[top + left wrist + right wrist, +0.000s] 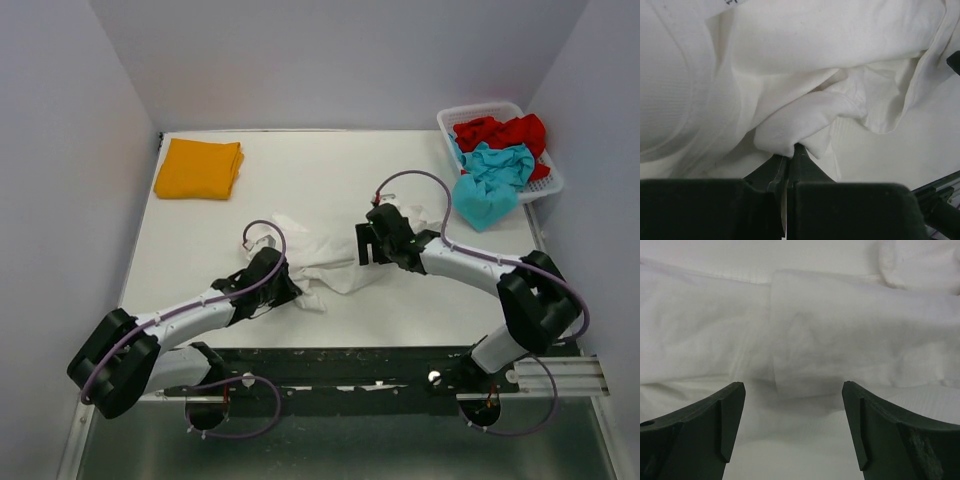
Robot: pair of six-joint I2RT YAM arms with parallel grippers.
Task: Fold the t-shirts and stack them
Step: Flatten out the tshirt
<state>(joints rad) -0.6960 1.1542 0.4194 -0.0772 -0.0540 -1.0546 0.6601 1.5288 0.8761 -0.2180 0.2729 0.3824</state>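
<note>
Left fingers [771,172] are pinched tight on a rolled fold of the one white t-shirt [335,262], which lies crumpled in the middle of the tabletop [330,170]. Right fingers [727,420] stand wide just short of its cloth, holding nothing. One orange-yellow t-shirt [198,168] sits folded at the far left corner. One basket [478,110] at far right holds red cloth [510,130] and teal cloth [490,185], the teal spilling over its rim. Only the top view shows these; both wrist views show white cloth alone.
</note>
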